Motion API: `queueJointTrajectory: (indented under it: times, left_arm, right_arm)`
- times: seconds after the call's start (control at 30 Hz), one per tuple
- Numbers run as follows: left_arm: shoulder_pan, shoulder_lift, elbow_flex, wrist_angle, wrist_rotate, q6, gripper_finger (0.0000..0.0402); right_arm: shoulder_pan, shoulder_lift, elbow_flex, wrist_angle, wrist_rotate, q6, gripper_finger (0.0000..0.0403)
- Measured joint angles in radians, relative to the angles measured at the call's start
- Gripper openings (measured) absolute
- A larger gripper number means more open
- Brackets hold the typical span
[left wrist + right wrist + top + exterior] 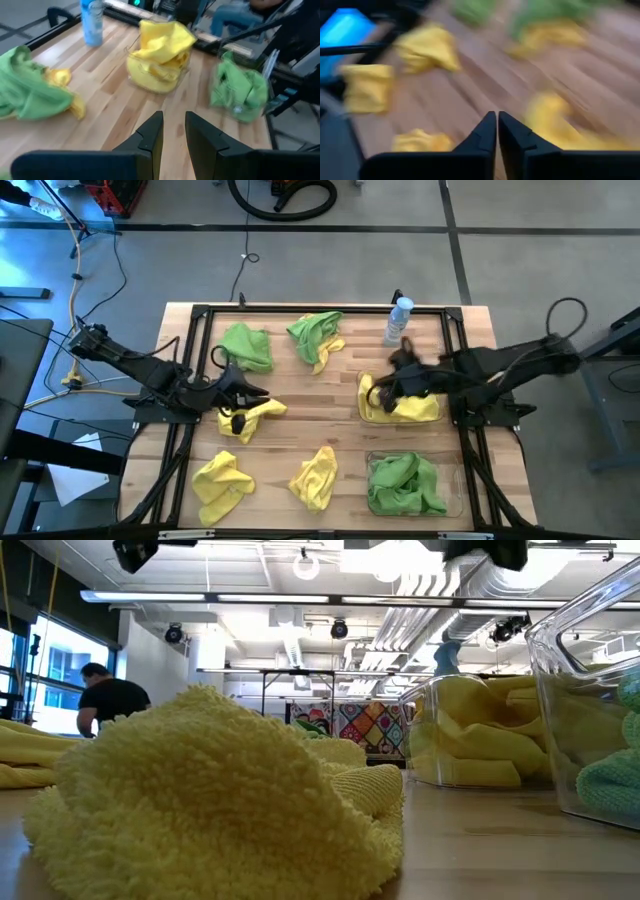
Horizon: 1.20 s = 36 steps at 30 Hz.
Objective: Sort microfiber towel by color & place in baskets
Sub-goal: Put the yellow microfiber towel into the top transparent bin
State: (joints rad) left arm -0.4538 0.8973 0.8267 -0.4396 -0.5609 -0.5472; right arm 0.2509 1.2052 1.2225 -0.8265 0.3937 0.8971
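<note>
The left tool (243, 394) hovers with fingers slightly apart, empty, above a yellow towel (252, 418) on the tabletop (330, 395). Rightward, the right tool (392, 388) — closed, holding nothing — sits over the yellow-filled basket (398, 404); green-filled basket (408, 484) nearer the front edge.

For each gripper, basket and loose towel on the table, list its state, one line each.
Left gripper: slightly open, empty.
Right gripper: shut, empty.
Yellow basket: holds yellow towels.
Green basket: holds green towels.
Loose towels: rumpled on the table.
Bottle: upright, capped.
</note>
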Motion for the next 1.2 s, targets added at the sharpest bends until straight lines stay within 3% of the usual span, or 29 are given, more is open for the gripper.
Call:
queueJointTrajectory:
  times: [0.1,0.2,0.33,0.53,0.63,0.77,1.0,1.2]
  left_arm:
    - [0.0,-0.038,-0.013,-0.025,0.016,-0.009,0.0067]
    - [0.0,-0.072,-0.027,-0.029,0.034,-0.01,0.0067]
    - [0.001,-0.108,-0.048,-0.04,0.037,-0.01,0.0067]
    - [0.001,-0.124,-0.05,-0.067,0.082,-0.02,0.0067]
    - [0.001,-0.124,-0.05,-0.078,0.112,-0.021,0.0067]
    - [0.001,-0.124,-0.05,-0.088,0.135,-0.026,0.0067]
    - [0.001,-0.124,-0.05,-0.089,0.192,-0.028,0.0067]
    - [0.001,-0.124,-0.05,-0.092,0.212,-0.028,0.0067]
  right_arm:
    - [0.049,0.093,0.079,0.153,0.075,-0.168,0.001]
    - [0.077,0.203,0.193,0.175,0.085,-0.305,0.0014]
    - [0.091,0.376,0.355,0.095,-0.021,-0.441,0.0016]
    - [0.08,0.604,0.604,-0.18,-0.227,-0.446,0.0024]
    - [0.074,0.688,0.696,-0.298,-0.302,-0.427,0.0053]
    - [0.079,0.76,0.735,-0.337,-0.325,-0.442,0.0119]
    - [0.123,0.849,0.721,-0.318,-0.34,-0.678,0.0236]
    - [0.153,0.953,0.721,-0.241,-0.339,-0.876,0.0263]
